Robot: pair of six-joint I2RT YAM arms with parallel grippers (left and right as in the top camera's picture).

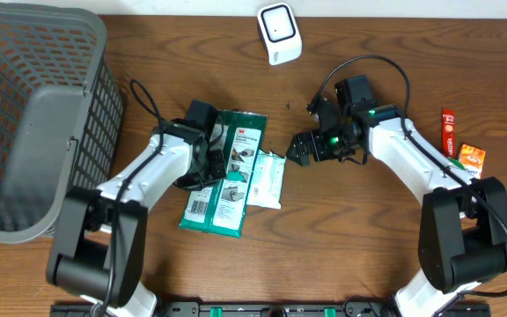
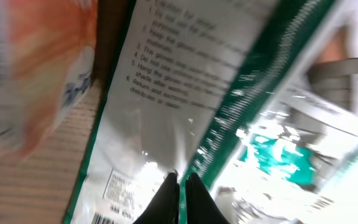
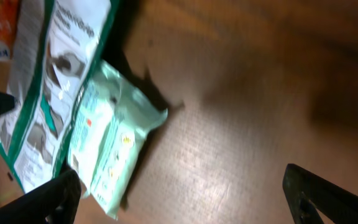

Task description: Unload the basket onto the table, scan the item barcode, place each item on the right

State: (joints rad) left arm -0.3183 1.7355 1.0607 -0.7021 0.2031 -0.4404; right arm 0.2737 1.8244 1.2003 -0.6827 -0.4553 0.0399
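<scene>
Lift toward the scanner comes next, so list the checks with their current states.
1. Grip: left tool shut on the flat green-and-white plastic package: ok.
2. Package's barcode facing up: ok.
3. Spare arm: right tool open, off the package: ok.
4. Target: white boxy scanner unobstructed: ok.
5. Neighbour: pale mint soft pack separate from the package: cannot tell, their edges meet.

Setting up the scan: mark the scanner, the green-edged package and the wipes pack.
scanner [image 1: 279, 33]: overhead view, its white top face.
green-edged package [image 1: 241, 145]: overhead view, printed front panel.
wipes pack [image 1: 265, 180]: overhead view, middle of the wrapper.
</scene>
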